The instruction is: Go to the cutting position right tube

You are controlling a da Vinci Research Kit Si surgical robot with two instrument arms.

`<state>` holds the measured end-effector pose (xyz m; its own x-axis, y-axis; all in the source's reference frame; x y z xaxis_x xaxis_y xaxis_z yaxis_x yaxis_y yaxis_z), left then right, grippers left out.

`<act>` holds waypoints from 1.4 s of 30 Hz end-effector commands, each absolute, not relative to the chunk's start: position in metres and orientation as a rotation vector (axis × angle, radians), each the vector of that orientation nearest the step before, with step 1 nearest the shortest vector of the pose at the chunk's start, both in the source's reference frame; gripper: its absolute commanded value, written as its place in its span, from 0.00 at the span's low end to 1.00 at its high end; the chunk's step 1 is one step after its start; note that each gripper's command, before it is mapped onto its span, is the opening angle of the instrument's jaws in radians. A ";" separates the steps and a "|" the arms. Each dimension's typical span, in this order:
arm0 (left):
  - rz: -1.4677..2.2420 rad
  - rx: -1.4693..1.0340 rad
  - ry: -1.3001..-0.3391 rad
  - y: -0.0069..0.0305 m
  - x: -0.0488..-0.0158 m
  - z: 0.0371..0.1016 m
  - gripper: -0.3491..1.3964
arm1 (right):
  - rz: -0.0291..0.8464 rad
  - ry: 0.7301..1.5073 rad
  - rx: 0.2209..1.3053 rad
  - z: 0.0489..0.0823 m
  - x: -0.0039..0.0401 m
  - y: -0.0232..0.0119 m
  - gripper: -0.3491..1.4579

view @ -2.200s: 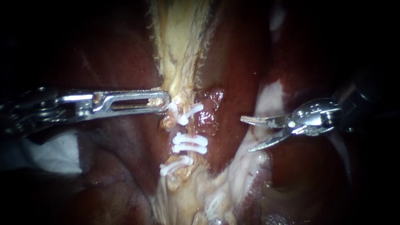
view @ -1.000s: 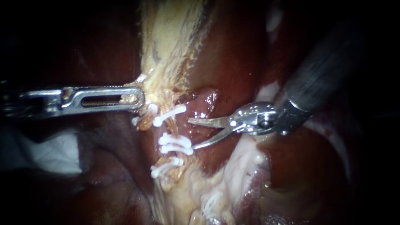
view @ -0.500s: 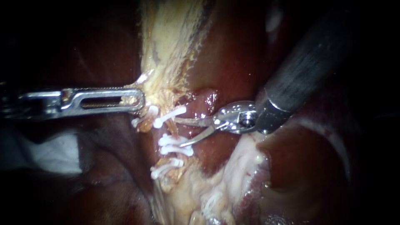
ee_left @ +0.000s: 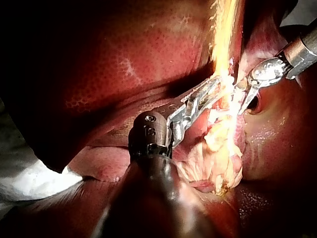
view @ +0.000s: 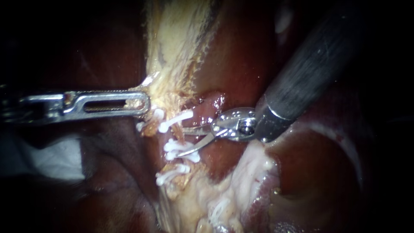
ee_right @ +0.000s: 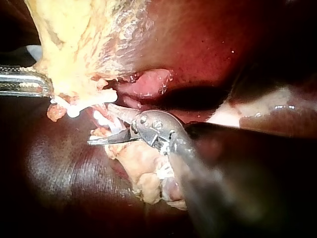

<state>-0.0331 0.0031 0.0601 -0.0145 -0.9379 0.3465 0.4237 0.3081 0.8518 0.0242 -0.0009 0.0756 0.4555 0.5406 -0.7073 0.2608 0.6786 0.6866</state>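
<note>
The left instrument (view: pixel 144 102) enters from the left edge of the endoscope view. Its slotted jaws are pressed together on the edge of the pale yellow tissue strip (view: pixel 179 51) and are in the same position as 1.0 s ago. Directly below this grip, the clipped tube (view: pixel 171 135) runs downward over the liver (view: pixel 241 56). It carries an upper clip (view: pixel 174 121), a middle pair of clips (view: pixel 181 149) and a lower clip (view: pixel 171 174). The right instrument (view: pixel 183 141) enters from the upper right with its two curved blades spread apart. At 2.2 s ago it was well apart from the tube, over the liver's right side. At 0.5 s ago its tips were already at the clips. The upper blade is now just beneath the upper clip and the lower blade tip lies across the middle pair, so the tube section between them sits at the blade opening. Contact with the tube cannot be determined.
</note>
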 end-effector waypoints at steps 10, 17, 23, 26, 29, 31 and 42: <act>-1.190 0.607 -1.096 0.0034 -0.0330 0.0610 0.00 | 0.204 1.140 0.872 0.0753 0.0253 -0.0010 0.62; -1.191 0.605 -1.096 0.0034 -0.0332 0.0610 0.00 | 0.219 1.142 0.892 0.0750 0.0267 -0.0013 0.58; -1.192 0.605 -1.096 0.0034 -0.0333 0.0610 0.00 | 0.225 1.142 0.895 0.0750 0.0273 -0.0013 0.54; -1.192 0.605 -1.096 0.0034 -0.0333 0.0610 0.00 | 0.230 1.140 0.899 0.0750 0.0273 -0.0012 0.52; -1.192 0.604 -1.096 0.0034 -0.0333 0.0610 0.00 | 0.233 1.137 0.904 0.0751 0.0274 -0.0012 0.51; -1.192 0.604 -1.096 0.0034 -0.0334 0.0610 0.00 | 0.233 1.137 0.904 0.0752 0.0274 -0.0011 0.50; -1.192 0.604 -1.096 0.0033 -0.0335 0.0610 0.00 | 0.235 1.136 0.902 0.0755 0.0278 -0.0010 0.44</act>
